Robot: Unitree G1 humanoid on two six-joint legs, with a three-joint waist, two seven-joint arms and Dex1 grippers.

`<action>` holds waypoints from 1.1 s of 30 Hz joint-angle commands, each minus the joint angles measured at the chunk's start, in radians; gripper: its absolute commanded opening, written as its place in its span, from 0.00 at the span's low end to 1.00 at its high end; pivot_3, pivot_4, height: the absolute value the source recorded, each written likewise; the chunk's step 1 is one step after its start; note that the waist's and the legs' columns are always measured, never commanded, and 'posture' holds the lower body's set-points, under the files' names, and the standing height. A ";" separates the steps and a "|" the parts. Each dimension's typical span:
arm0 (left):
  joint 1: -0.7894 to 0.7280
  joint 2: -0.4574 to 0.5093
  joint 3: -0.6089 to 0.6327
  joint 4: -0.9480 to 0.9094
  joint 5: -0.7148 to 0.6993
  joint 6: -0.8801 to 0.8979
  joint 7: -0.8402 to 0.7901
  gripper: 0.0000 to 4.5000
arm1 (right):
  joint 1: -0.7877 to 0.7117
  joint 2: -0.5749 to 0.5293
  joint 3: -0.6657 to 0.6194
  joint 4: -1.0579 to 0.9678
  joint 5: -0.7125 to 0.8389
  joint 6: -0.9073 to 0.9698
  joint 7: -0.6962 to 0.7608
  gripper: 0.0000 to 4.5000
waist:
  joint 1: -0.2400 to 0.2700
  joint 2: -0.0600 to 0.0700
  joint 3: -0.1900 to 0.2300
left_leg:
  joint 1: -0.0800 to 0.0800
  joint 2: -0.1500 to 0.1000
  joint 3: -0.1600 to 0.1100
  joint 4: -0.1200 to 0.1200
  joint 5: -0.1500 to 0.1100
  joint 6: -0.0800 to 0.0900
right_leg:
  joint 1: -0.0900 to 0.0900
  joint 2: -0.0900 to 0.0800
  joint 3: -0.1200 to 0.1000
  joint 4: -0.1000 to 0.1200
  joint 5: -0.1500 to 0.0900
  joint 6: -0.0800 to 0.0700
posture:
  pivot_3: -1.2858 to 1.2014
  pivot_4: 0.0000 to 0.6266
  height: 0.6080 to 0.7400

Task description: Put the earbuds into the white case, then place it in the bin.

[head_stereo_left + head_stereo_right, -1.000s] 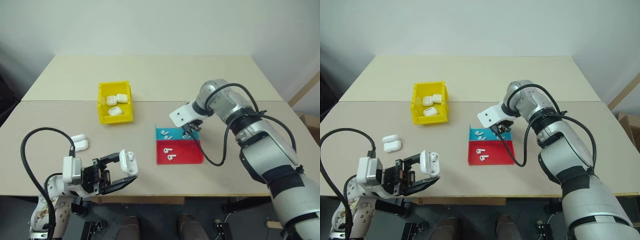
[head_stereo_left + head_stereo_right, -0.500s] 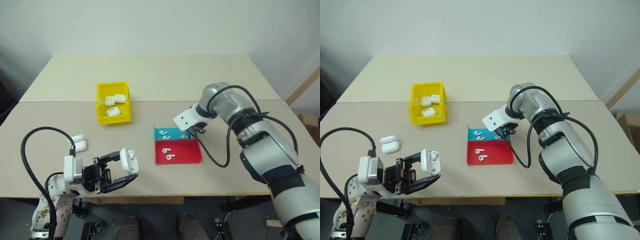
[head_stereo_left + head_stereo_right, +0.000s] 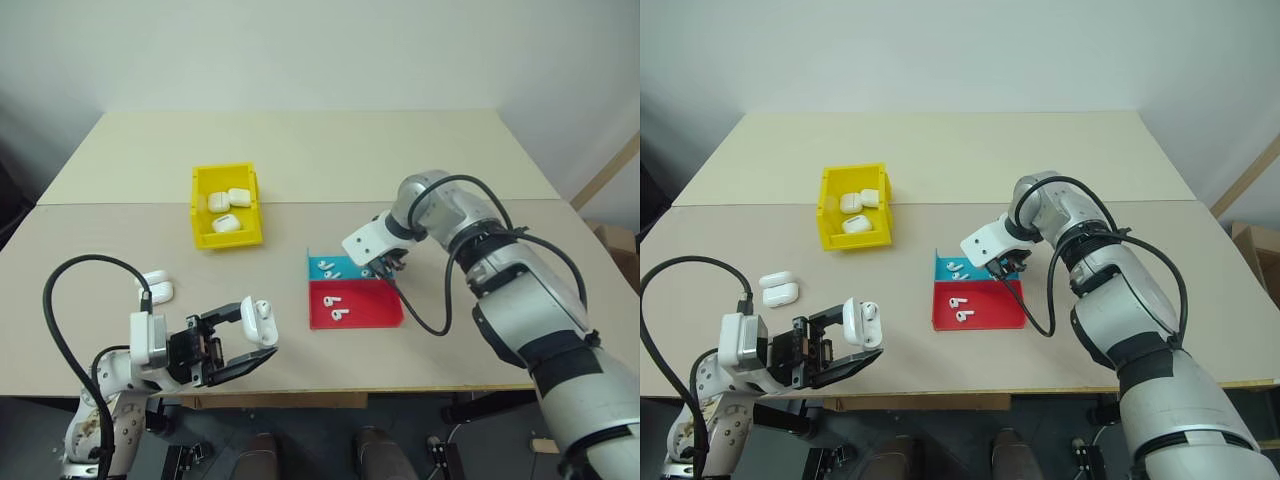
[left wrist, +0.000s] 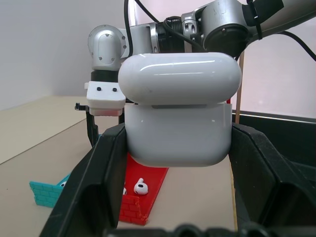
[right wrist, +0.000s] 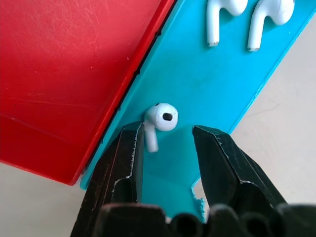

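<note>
At the near left of the table (image 3: 420,160) the left gripper (image 3: 245,345) is clamped on a white case (image 3: 257,322), holding it upright between its two black fingers just above the table's front edge; the case's lid is swung wide open. A little further back on the left, two closed cases (image 3: 156,284) lie side by side on the tabletop, touching or nearly so. Behind them and towards the middle stands the yellow bin (image 3: 226,204), with three white cases (image 3: 226,207) lying inside it. To the right of centre sits a shallow tray (image 3: 355,293) with a blue strip at the back and a red part at the front; two earbuds (image 3: 335,305) lie on the red part and a few more on the blue strip. The right gripper (image 5: 165,148) points down over the right end of the blue strip, its jaws apart, with one earbud (image 5: 159,121) lying on the blue surface just at the gap between its fingertips (image 5: 131,148), close against one of them; whether it touches cannot be told. Two other earbuds (image 5: 247,17) lie further along the same strip.
</note>
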 commanded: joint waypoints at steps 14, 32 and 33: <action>0.003 0.012 -0.001 -0.035 0.001 -0.026 -0.005 0.62 | -0.024 0.007 -0.007 0.022 -0.014 -0.099 -0.031 0.43 | 0.000 0.000 0.000 | 0.000 0.000 0.000 0.000 0.000 0.000 | 0.000 0.000 0.000 0.000 0.000 0.000 | 0.52 0.24 1.00; -0.004 0.011 0.002 -0.035 0.013 -0.028 0.000 0.62 | -0.024 0.010 -0.005 0.057 -0.042 -0.171 -0.066 0.43 | 0.000 0.000 0.000 | 0.002 0.000 0.000 0.000 0.000 0.000 | 0.002 0.000 0.000 0.000 0.000 0.000 | 0.52 0.24 1.00; -0.005 0.011 0.002 -0.034 0.013 -0.028 0.000 0.62 | -0.024 0.010 -0.006 0.058 -0.040 -0.176 -0.063 0.43 | 0.000 0.000 0.000 | 0.002 0.000 0.000 0.000 0.000 0.000 | 0.002 0.000 0.000 0.000 0.000 0.000 | 0.52 0.24 1.00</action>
